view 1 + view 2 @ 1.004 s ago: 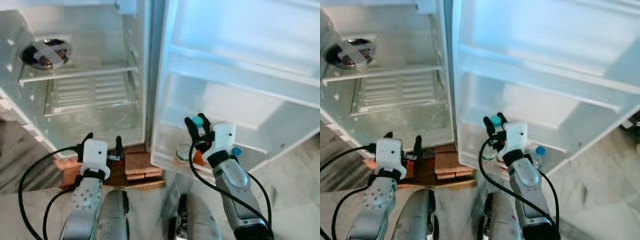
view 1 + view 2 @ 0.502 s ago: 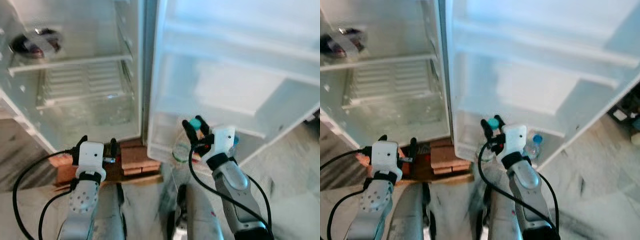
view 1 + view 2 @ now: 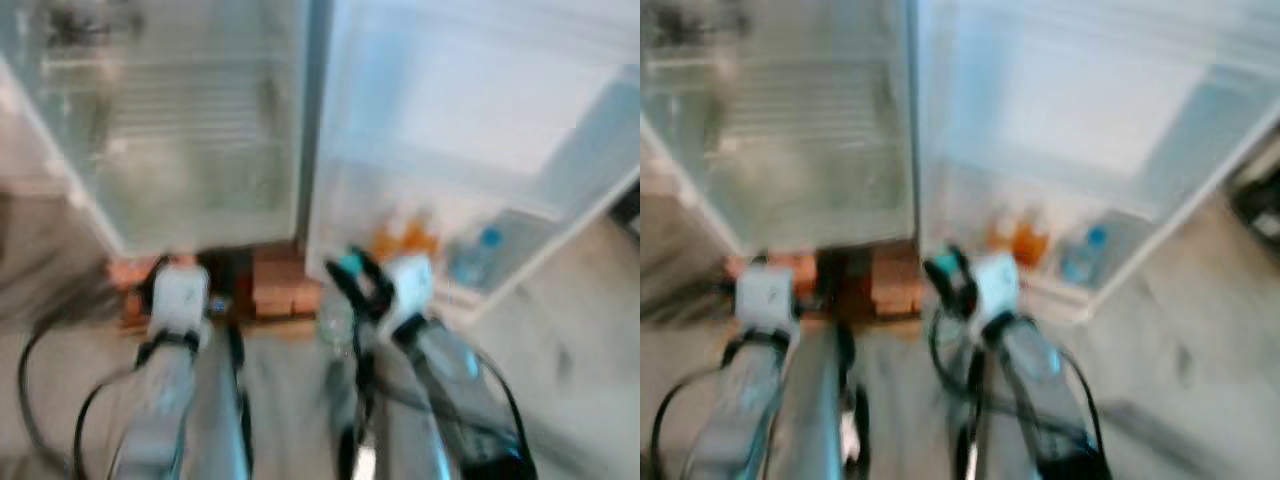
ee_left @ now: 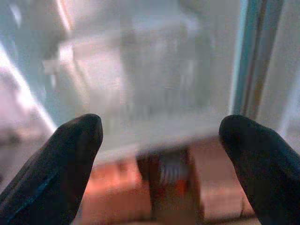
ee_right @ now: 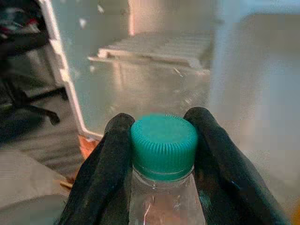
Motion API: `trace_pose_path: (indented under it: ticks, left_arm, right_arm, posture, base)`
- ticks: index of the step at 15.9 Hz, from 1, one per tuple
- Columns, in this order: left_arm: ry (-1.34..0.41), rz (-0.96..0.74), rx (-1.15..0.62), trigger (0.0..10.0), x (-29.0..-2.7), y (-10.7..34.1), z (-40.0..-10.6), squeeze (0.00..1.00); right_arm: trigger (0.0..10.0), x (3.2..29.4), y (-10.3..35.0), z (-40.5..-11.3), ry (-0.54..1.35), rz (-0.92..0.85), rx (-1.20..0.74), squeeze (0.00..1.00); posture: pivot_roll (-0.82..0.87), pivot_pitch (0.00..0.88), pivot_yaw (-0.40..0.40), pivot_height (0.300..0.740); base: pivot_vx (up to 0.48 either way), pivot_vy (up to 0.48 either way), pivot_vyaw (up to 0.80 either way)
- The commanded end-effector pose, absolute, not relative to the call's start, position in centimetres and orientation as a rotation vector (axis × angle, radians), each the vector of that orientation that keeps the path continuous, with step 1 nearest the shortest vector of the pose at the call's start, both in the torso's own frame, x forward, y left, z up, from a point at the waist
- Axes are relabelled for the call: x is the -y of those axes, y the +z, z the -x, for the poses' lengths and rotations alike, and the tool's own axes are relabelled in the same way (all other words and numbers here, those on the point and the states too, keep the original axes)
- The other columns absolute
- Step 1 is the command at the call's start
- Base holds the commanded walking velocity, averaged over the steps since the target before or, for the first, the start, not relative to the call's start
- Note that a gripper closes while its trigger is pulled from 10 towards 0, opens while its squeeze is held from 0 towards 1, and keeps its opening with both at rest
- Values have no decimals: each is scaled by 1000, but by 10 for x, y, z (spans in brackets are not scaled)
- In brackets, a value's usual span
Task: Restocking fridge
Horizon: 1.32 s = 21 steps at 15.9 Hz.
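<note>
- Head views badly blurred; detail limited.
- Open white fridge [image 3: 200,130] straight ahead, wire shelves faintly visible inside. Its open white door [image 3: 470,130] stands to the right, inner side toward robot.
- Door's bottom rack [image 3: 440,265]: two orange blurs [image 3: 405,238] side by side, plus clear bottle w/ blue cap [image 3: 478,255] to their right. Can't tell what the orange items are.
- Right gripper [image 5: 161,140]: black fingers [image 5: 105,159] clamped on neck of clear plastic bottle w/ teal ribbed cap [image 5: 162,146], one finger each side, touching just below and beside cap. Bottle upright between fingers, held low in front of door's bottom rack, near fridge/door junction.
- Left gripper [image 4: 161,150]: fingers [image 4: 56,164] wide apart, nothing between them. Sits low at left, in front of fridge's bottom edge.
- Under fridge: reddish-brown bricks/blocks [image 3: 280,290] on pale floor [image 3: 580,320], just ahead of both grippers.
- Black cables [image 3: 50,400] loop beside both silver arms.
</note>
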State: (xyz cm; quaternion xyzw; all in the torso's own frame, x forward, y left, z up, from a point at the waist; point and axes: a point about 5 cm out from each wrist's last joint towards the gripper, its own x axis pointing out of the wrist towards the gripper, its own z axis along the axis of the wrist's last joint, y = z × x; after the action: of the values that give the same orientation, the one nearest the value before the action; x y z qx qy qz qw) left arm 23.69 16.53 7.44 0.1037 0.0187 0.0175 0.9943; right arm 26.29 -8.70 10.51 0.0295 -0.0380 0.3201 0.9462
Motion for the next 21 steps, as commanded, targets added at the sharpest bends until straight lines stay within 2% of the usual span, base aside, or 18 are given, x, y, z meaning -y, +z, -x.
trace_pose_path:
  ticks: [1, 4, 8, 11, 17, 21]
  left_arm:
    - [28, -218, -23, 10000, -164, 79, -240, 0]
    - [35, -222, -15, 10000, -165, 82, -239, 0]
    - [39, -228, -3, 10000, -166, 87, -237, 0]
    - [27, -236, 3, 10000, -165, 89, -237, 0]
    - [40, -257, 28, 10000, -164, 99, -227, 0]
    - [53, -266, 19, 10000, -169, 102, -221, 0]
  right_arm:
    - [10000, 81, 108, -263, 677, -69, 103, 0]
    - [10000, 64, 117, -278, 730, -35, 155, 0]
    - [10000, 69, 137, -311, 614, 105, 275, 0]
    - [10000, 64, 154, -331, 562, 229, 386, 0]
    - [10000, 39, 176, -345, 562, 312, 520, 0]
    - [10000, 31, 218, -347, 536, 272, 714, 0]
  posture:
    - [117, 162, -56, 537]
    - [137, 171, -57, 522]
    - [163, 191, -53, 513]
    - [175, 209, -55, 513]
    - [226, 263, -79, 513]
    - [250, 280, -83, 513]
  base:
    - [0, 0, 0]
    - [0, 0, 0]
    - [0, 0, 0]
    - [0, 0, 0]
    - [0, 0, 0]
    - [0, 0, 0]
